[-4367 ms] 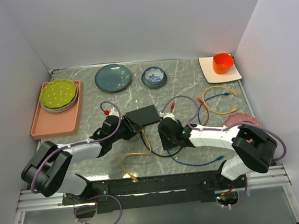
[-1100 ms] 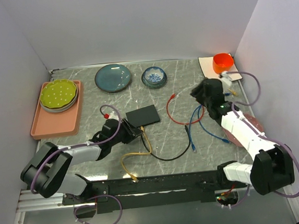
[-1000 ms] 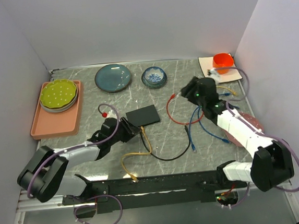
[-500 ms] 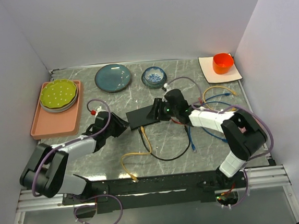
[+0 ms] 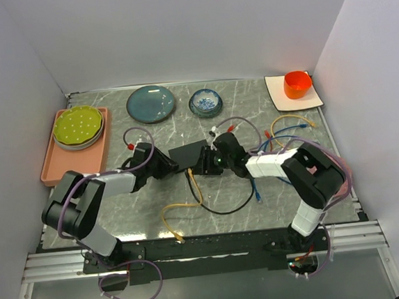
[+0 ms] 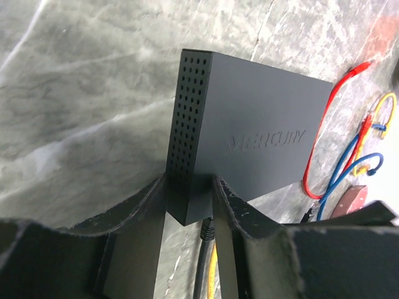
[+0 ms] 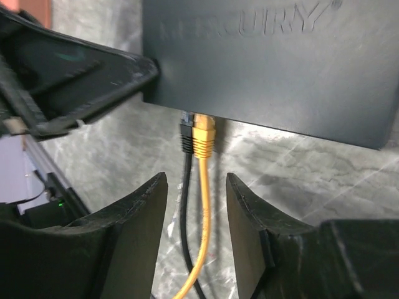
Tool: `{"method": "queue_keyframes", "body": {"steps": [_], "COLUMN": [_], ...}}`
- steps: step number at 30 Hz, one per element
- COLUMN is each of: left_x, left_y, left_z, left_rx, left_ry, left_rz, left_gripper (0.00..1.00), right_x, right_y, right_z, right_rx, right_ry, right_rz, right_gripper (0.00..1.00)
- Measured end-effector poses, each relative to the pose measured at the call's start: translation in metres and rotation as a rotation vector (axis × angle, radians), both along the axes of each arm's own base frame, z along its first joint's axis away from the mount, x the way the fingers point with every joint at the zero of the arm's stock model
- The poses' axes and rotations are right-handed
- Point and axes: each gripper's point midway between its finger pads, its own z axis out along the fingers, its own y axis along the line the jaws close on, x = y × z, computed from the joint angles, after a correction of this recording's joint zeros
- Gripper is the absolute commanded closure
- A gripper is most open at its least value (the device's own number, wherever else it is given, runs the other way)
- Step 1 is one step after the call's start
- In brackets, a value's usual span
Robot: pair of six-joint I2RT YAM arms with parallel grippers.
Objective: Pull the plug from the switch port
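The switch (image 5: 189, 152) is a flat matte-black box lying mid-table. My left gripper (image 5: 164, 165) is part open around its near-left corner; in the left wrist view the fingers (image 6: 149, 199) stand on either side of that corner (image 6: 187, 156). A yellow plug (image 7: 203, 138) and a black plug (image 7: 186, 137) sit side by side in ports on the switch's edge (image 7: 268, 62). My right gripper (image 7: 196, 180) stands open just below the plugs. Both cables run between its fingers and touch neither. In the top view the right gripper (image 5: 204, 164) is at the switch's front edge.
A yellow cable (image 5: 180, 207) and a black cable (image 5: 226, 209) trail toward the near edge. Loose red, blue and yellow cables (image 5: 289, 131) lie at the right. A pink tray (image 5: 75, 164) with a green plate, a teal plate (image 5: 151, 103), a small bowl (image 5: 205, 101) and an orange cup (image 5: 297, 83) stand farther back.
My right arm has swung from the back right over to the switch's front edge, and its jaws now stand open around the cables. The left gripper has moved in to the switch's corner.
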Motion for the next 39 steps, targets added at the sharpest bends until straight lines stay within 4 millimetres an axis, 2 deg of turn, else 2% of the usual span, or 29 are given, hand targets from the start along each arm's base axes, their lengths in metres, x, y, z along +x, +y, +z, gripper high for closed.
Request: {"method": "queue_keyframes", "body": {"steps": [7,15,22,28,35,39], "left_x": [0.009,0.014,0.018,0.022,0.018,0.016], "left_y": [-0.006,-0.003,0.003,-0.013,-0.029,-0.033], "left_z": [0.001,0.003,0.031,0.042,0.022,0.021], "left_rx": [-0.010,-0.004,-0.013,-0.080,-0.145,-0.182], "left_ry": [-0.003,-0.012,-0.093,-0.144,-0.110,-0.106], "left_rz": [-0.009,0.005,0.028,-0.037,-0.099,-0.105], "left_gripper": [0.60,0.60,0.60,0.63,0.67,0.69], "right_x": [-0.002,0.007,0.019,0.031,0.033,0.033], "right_y": [0.001,0.007,0.011,0.010,0.010,0.015], "right_z": [-0.024,-0.023,-0.023,-0.021,-0.021,-0.022], "right_rx": [-0.029,-0.012,0.006,0.071,0.163,0.195], "right_ry": [0.048,0.044,0.050,0.075,0.122,0.140], "right_rz": [-0.005,-0.016,-0.050,-0.098,-0.127,-0.123], "right_gripper": [0.50,0.48,0.48,0.48,0.49,0.55]}}
